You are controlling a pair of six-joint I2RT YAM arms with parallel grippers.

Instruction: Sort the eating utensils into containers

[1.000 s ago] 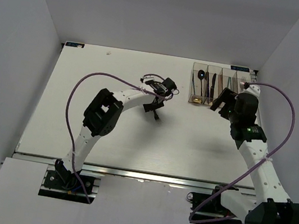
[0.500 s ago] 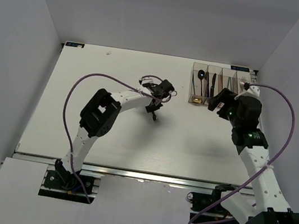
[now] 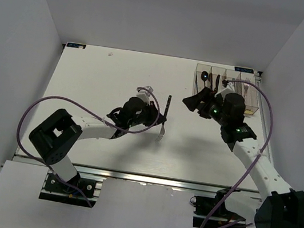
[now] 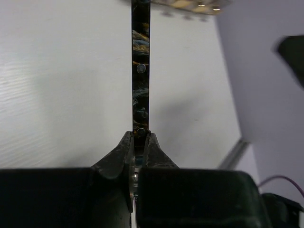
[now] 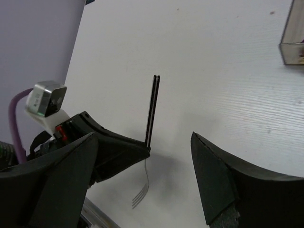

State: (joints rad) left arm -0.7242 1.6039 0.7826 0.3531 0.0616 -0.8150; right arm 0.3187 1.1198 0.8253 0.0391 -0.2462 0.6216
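1. The left side is just bare white table with plain pale grey walls boxing it in. A purple cable loops off the left arm.
2. The left pincer sits around mid-table, clenched on the fork. It grips where the dark mottled handle meets the metal neck.
3. The fork is a bit right of the table's centre, well apart from the bins, with its handle pointing to the far edge and its tines toward the arms. I can't tell if the tines touch the table. In the left wrist view the tines are hidden behind the pincer and the handle's end is cut off at the top.
4. The right pincer is spread wide with nothing in it, just beside the bins and facing the fork. Its wrist view frames the fork between the two fingers.
5. The containers are at the far right corner, and the right arm covers their near ends. A black spoon lies in the leftmost bin, but the rest of what's in them is hard to make out.
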